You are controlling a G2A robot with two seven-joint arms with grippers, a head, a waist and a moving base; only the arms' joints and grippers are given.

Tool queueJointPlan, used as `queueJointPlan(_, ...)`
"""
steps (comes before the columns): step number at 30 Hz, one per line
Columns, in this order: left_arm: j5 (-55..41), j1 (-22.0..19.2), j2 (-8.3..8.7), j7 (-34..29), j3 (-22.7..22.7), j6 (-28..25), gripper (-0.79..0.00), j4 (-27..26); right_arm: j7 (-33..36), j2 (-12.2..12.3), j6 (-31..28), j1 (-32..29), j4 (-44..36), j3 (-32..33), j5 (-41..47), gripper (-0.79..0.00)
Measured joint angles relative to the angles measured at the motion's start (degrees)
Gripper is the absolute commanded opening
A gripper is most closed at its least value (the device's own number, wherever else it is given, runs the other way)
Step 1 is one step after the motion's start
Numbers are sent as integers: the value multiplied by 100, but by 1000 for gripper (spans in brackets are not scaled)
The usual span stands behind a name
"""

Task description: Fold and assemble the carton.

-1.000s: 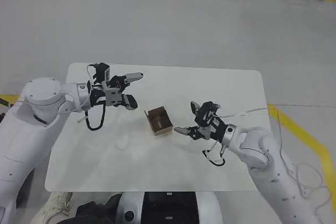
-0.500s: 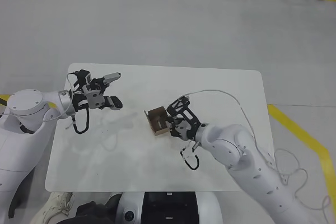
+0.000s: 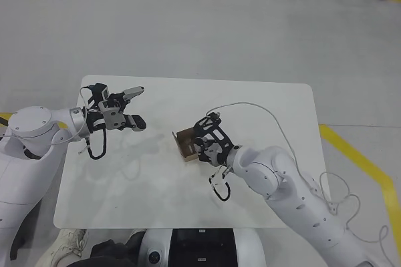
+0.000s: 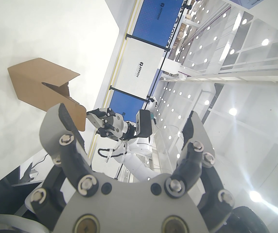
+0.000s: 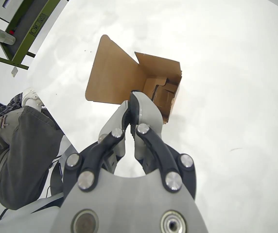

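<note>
A small brown carton (image 3: pixel 188 143) lies mid-table with its lid flap (image 5: pixel 112 73) standing up and its inner flaps showing inside the box (image 5: pixel 164 89). My right gripper (image 3: pixel 202 145) is shut, its tips (image 5: pixel 132 97) above the open carton; no cardboard shows between the pads. My left gripper (image 3: pixel 129 107) hangs open and empty over the table's left part, well apart from the carton (image 4: pixel 41 83). Its fingers (image 4: pixel 63 120) stand wide, and the right gripper (image 4: pixel 97 120) shows beyond them beside the carton's flap.
The white table (image 3: pixel 274 193) has bare surface all around the carton. A thin white cable (image 3: pixel 260 111) loops over the table behind the right arm. Beyond the table edge are a green frame (image 5: pixel 29 27) and a seated person's legs (image 5: pixel 20 146).
My right gripper was open to the carton's right; it swung in over the carton and shut. The left arm drew back leftward, then stayed still.
</note>
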Motion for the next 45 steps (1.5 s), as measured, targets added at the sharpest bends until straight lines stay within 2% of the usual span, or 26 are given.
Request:
queueJointPlan(4, 0, 0, 0, 0, 0, 0, 0, 0, 85, -39, 398, -31, -156, -57, 32, -785)
queueJointPlan(8, 0, 0, 0, 0, 0, 0, 0, 0, 458, -162, 1105, 310, -134, -327, -84, -785)
queueJointPlan(12, 0, 0, 0, 0, 0, 0, 0, 0, 846, -367, 1689, 912, 282, -717, -36, -785)
queueJointPlan(17, 0, 0, 0, 0, 0, 0, 0, 0, 983, -586, 2093, 1478, 862, -1036, 5, -785)
queueJointPlan(22, 0, 0, 0, 0, 0, 0, 0, 0, 1434, -762, 2406, 1942, 1366, -1315, -136, -785)
queueJointPlan(31, 0, 0, 0, 0, 0, 0, 0, 0, 1821, -1000, 2640, 2213, 1878, -1614, -101, -785)
queueJointPlan(38, 0, 0, 0, 0, 0, 0, 0, 0, 1511, -1170, 2564, 2266, 2155, -1712, 14, -785)
queueJointPlan(45, 0, 0, 0, 0, 0, 0, 0, 0, 1459, -1176, 2558, 2255, 2144, -1705, 7, -785)
